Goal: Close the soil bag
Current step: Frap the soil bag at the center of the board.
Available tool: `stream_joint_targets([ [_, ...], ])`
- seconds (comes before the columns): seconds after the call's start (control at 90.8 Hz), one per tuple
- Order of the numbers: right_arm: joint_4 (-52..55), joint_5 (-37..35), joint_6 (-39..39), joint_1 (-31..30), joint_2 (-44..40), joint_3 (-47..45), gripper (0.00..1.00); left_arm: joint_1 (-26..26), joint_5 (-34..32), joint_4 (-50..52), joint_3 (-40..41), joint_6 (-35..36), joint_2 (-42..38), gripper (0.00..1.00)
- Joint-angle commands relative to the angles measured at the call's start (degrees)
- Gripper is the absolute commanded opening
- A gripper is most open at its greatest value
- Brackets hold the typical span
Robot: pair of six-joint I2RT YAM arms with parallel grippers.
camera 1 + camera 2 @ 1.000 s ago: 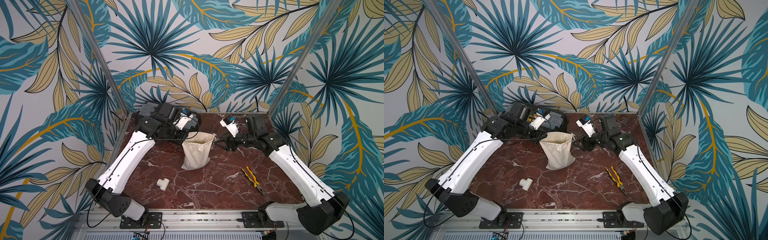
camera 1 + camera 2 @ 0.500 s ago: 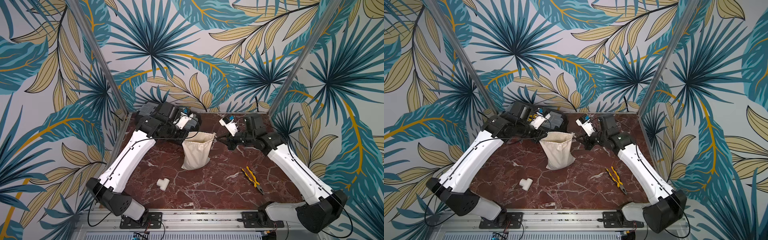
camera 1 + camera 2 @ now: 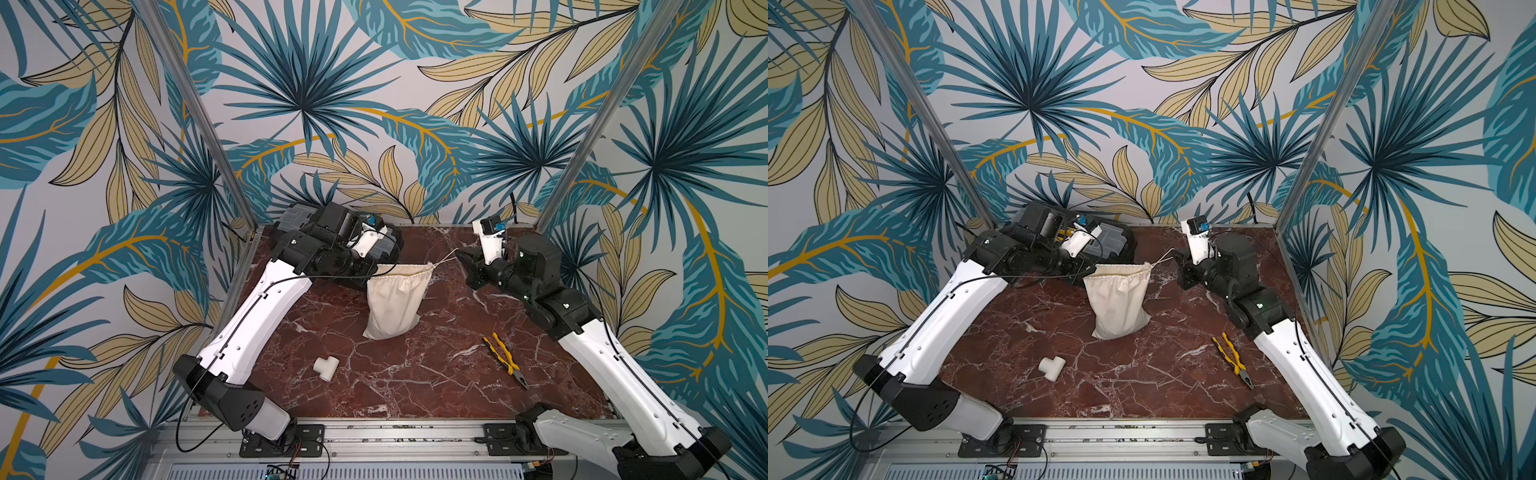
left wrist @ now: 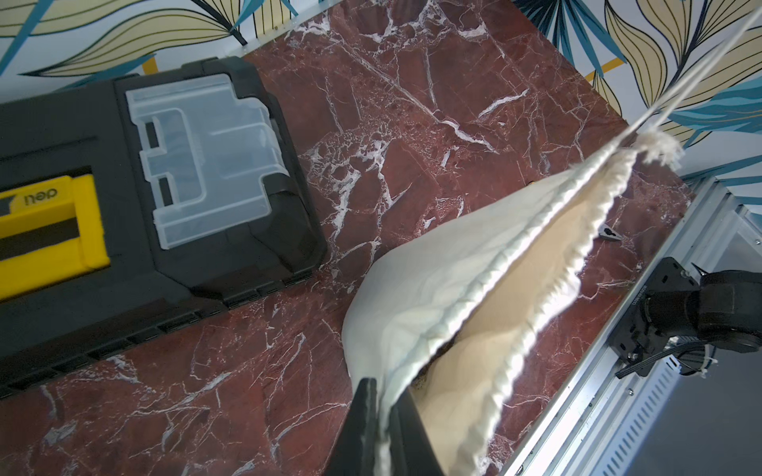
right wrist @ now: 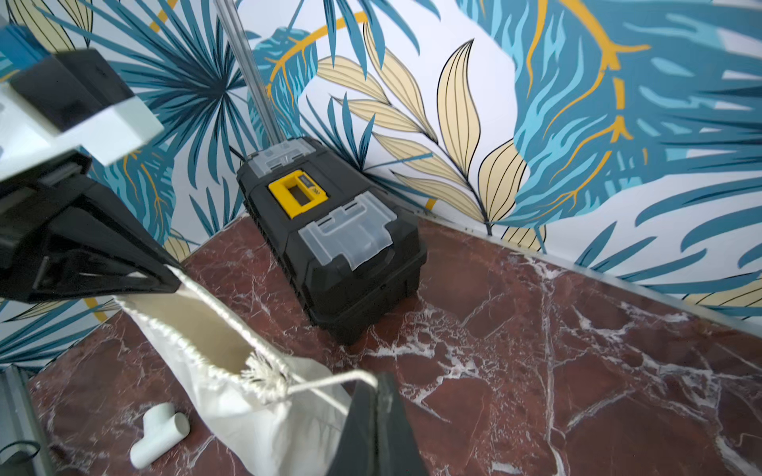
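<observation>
Soil bag stands on the worktop, mouth partly open, contents unclear. Left fingers clamp its hem; right fingers pinch the taut drawstring cord.

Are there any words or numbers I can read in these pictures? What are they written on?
"deli": upside down in the left wrist view, on the yellow handle of the black toolbox.
A small mark on that handle in the right wrist view: too small to read.
Soil bag, pipe tee, pliers: no writing visible.
</observation>
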State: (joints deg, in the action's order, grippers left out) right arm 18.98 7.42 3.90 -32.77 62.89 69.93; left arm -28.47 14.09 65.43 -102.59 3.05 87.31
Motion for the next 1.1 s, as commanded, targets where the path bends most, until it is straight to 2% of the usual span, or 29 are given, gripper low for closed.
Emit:
stream_joint_targets([
  [0.0, -4.31, -6.77, 0.30, 0.00, -1.89, -1.48, 0.00, 0.27, -1.57, -0.20, -1.90, -0.06, 0.53, 0.15],
  [0.154, -7.41, -7.59, -0.84, 0.00, -4.47, -3.31, 0.00, 0.34, -1.62, -0.12, -1.55, 0.20, 0.57, 0.17],
  [0.408, -16.71, 5.62, -2.87, 0.01, -6.99, -6.84, 0.00, 0.33, -0.20, -0.38, -1.20, 0.31, 1.62, 0.16],
  [0.584, -18.24, 14.38, -1.39, 0.00, -4.46, -3.43, 0.00, 0.31, 0.04, -1.50, -1.64, 0.19, 1.78, 0.16],
  [0.672, -18.42, 17.41, -0.07, -0.07, -2.26, -0.86, 0.00, 0.32, 0.12, -2.11, -1.87, 0.59, 1.71, 0.29],
  [0.87, -19.60, 18.04, 1.78, -0.16, -0.48, 2.40, 0.00, 0.28, 0.61, -5.52, -0.96, 0.81, -0.44, 0.41],
  [0.969, -20.36, 18.17, 3.11, -0.12, 0.16, 3.50, 0.00, 0.29, 1.54, -10.14, 1.46, 0.91, -3.12, 0.52],
  [1.09, -20.19, 18.31, 4.94, -0.18, 1.38, 3.47, 0.00, -0.28, 5.33, -19.08, 5.89, 0.59, -6.87, 0.53],
])
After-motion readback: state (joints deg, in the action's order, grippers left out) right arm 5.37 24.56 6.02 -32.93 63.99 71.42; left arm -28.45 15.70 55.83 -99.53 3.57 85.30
